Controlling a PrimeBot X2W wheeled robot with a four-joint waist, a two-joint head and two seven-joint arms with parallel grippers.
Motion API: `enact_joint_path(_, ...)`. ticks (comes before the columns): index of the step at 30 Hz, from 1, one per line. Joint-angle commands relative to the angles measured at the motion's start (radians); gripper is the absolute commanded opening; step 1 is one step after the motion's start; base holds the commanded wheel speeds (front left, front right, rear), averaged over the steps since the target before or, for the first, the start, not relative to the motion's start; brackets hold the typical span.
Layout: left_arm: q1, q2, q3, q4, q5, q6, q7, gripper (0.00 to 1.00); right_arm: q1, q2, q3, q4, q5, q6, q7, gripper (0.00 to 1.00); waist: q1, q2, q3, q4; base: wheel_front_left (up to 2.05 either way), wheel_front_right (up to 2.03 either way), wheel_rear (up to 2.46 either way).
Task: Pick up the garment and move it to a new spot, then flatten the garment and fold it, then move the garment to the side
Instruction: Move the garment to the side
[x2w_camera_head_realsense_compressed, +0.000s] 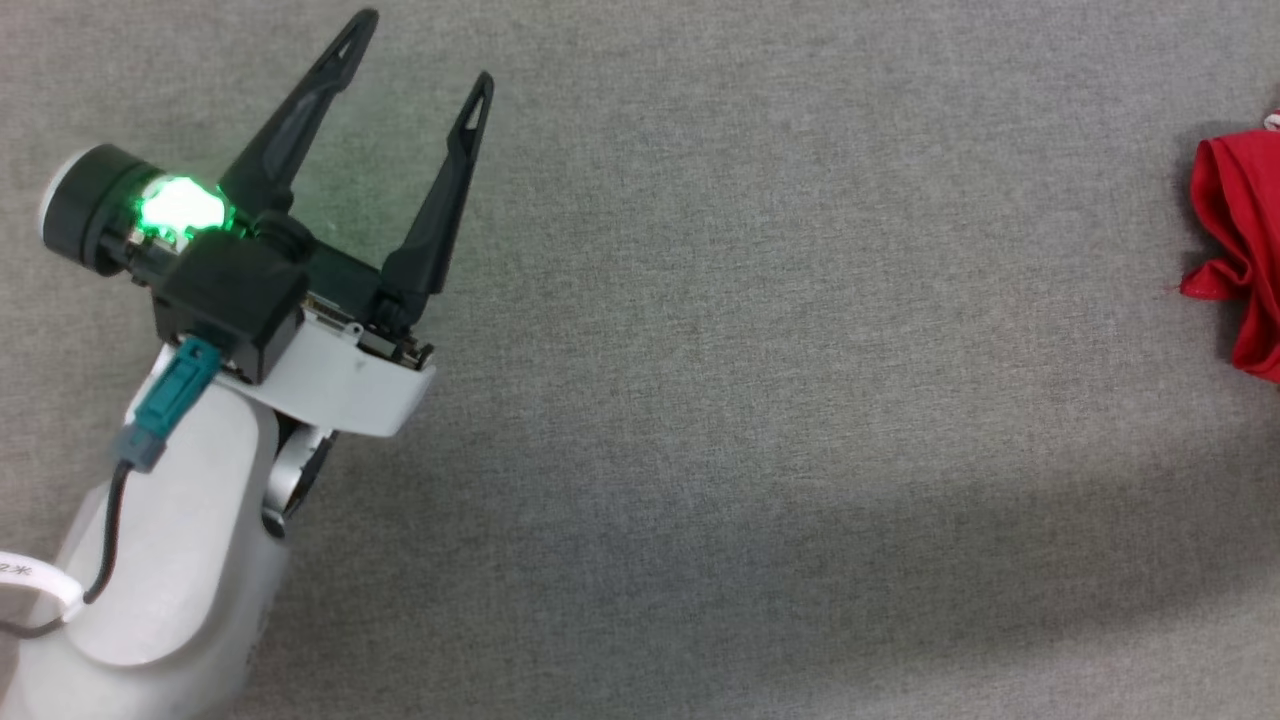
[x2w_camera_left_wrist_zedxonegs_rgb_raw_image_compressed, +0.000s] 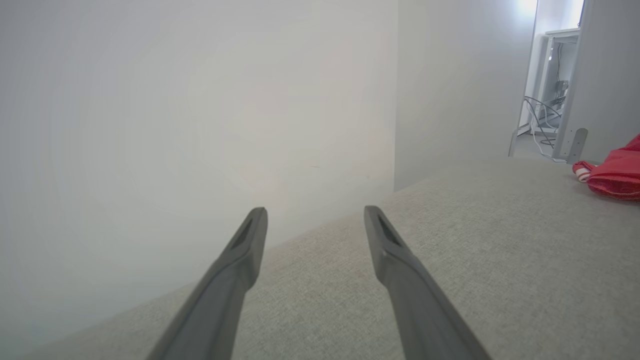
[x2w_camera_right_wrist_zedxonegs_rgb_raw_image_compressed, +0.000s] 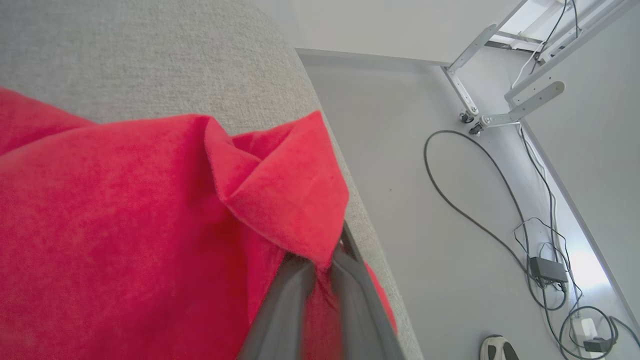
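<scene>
The jaws of the right gripper (x2w_camera_right_wrist_zedxonegs_rgb_raw_image_compressed: 322, 265) stand nearly closed, pinching a fold of the garment (x2w_camera_right_wrist_zedxonegs_rgb_raw_image_compressed: 125, 225). The red cloth drapes over both fingertips and hides them, so I can't see how deep the bite goes. The jaws of the left gripper (x2w_camera_head_realsense_compressed: 425, 48) are spread as wide as they go, with nothing between them and nothing touching them. They hang just over the bare grey cloth-covered surface (x2w_camera_head_realsense_compressed: 750, 400).

The shirt is bunched around and behind the right jaws, close to the rounded edge of that surface. Just beyond the fingers the edge drops away to a floor with loose cables (x2w_camera_right_wrist_zedxonegs_rgb_raw_image_compressed: 475, 210). From the left jaws the shirt is well off to their right, a crumpled red heap with a bit of striped band showing at its near end.

This looks to me like the last step, the move to the side, with the garment there and the right jaws starting to let go. Whether any of the cloth has left the surface I can't tell.

The next move seems to call for opening the right jaws wide enough for the pinched fold to come free. The shirt can then stay where it lies while the right gripper draws back. With only one fold held, it could slip out or drag, so a slow lift seems wise.
</scene>
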Motion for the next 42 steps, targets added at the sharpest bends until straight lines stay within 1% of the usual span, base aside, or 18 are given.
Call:
enact_joint_path(1, 0.007, 0.003, 0.003, -0.004, 0.001, 0.009, 0.001, 1.00, -0.019, 0.009, 0.003, 0.022, 0.002, -0.001, -0.016, 0.00, 0.0000, 0.0000, -0.002, 0.003, 0.00, 0.00, 0.00)
enact_joint_path(2, 0.009, 0.004, 0.004, -0.003, -0.002, 0.010, 0.001, 1.00, -0.025, 0.010, 0.007, 0.036, 0.003, -0.001, -0.024, 0.27, 0.0000, 0.0000, -0.005, 0.004, 0.00, 0.00, 0.00)
enact_joint_path(3, 0.013, 0.004, 0.006, -0.001, -0.005, 0.012, 0.002, 1.00, -0.031, 0.013, 0.009, 0.048, 0.007, -0.001, -0.036, 0.48, 0.0000, 0.0000, -0.009, 0.006, 0.00, 0.00, 0.00)
enact_joint_path(4, 0.018, 0.004, 0.007, 0.003, -0.008, 0.015, 0.001, 1.00, -0.036, 0.015, 0.011, 0.057, 0.010, -0.001, -0.045, 0.97, 0.0000, 0.0000, -0.016, 0.008, 0.00, 0.00, 0.00)
enact_joint_path(5, 0.026, 0.001, 0.009, 0.006, -0.011, 0.019, 0.001, 1.00, -0.039, 0.018, 0.016, 0.062, 0.014, -0.001, -0.054, 1.00, 0.0000, 0.0000, -0.025, 0.009, 0.00, 0.00, 0.00)
enact_joint_path(10, 0.088, -0.025, 0.029, 0.022, -0.033, 0.039, 0.001, 1.00, -0.016, 0.005, 0.056, 0.059, 0.046, -0.001, -0.076, 1.00, 0.0000, 0.0000, -0.098, 0.026, 0.00, 0.00, 0.00)
enact_joint_path(13, 0.147, -0.048, 0.051, 0.025, -0.051, 0.047, 0.001, 1.00, 0.003, -0.003, 0.091, 0.029, 0.068, -0.001, -0.072, 1.00, 0.0000, 0.0000, -0.154, 0.044, 0.00, 0.00, 0.00)
enact_joint_path(14, 0.147, -0.048, 0.051, 0.025, -0.051, 0.047, 0.001, 1.00, 0.003, -0.003, 0.091, 0.029, 0.068, -0.001, -0.072, 1.00, 0.0000, 0.0000, -0.154, 0.044, 0.00, 0.00, 0.00)
enact_joint_path(17, 0.221, -0.073, 0.075, 0.033, -0.061, 0.052, 0.001, 1.00, 0.035, -0.001, 0.140, -0.016, 0.098, -0.001, -0.065, 1.00, 0.0000, 0.0000, -0.216, 0.064, 0.00, 0.00, 0.00)
enact_joint_path(22, 0.355, -0.116, 0.130, 0.052, -0.079, 0.046, 0.001, 1.00, 0.101, 0.021, 0.223, -0.115, 0.165, -0.001, -0.070, 1.00, 0.0000, 0.0000, -0.313, 0.098, 0.00, 0.00, 0.00)
enact_joint_path(24, 0.405, -0.136, 0.151, 0.063, -0.084, 0.042, 0.001, 1.00, 0.135, 0.040, 0.255, -0.152, 0.189, -0.001, -0.079, 1.00, 0.0000, 0.0000, -0.348, 0.117, 0.00, 0.00, 0.00)
enact_joint_path(30, 0.516, -0.197, 0.204, 0.110, -0.095, 0.024, 0.001, 1.00, 0.235, 0.093, 0.323, -0.254, 0.253, -0.001, -0.138, 1.00, 0.0000, 0.0000, -0.448, 0.169, 0.00, 0.00, 0.00)
enact_joint_path(32, 0.544, -0.205, 0.226, 0.128, -0.100, 0.017, 0.001, 1.00, 0.263, 0.107, 0.345, -0.291, 0.264, -0.001, -0.156, 1.00, 0.0000, 0.0000, -0.480, 0.180, 0.00, 0.00, 0.00)
enact_joint_path(36, 0.588, -0.212, 0.250, 0.150, -0.099, 0.007, 0.001, 1.00, 0.317, 0.132, 0.362, -0.354, 0.290, -0.001, -0.181, 1.00, 0.0000, 0.0000, -0.538, 0.193, 0.00, 0.00, 0.00)
enact_joint_path(42, 0.625, -0.220, 0.267, 0.159, -0.094, -0.002, 0.001, 1.00, 0.408, 0.168, 0.338, -0.456, 0.314, -0.001, -0.201, 1.00, 0.0000, 0.0000, -0.594, 0.204, 0.00, 0.00, 0.00)
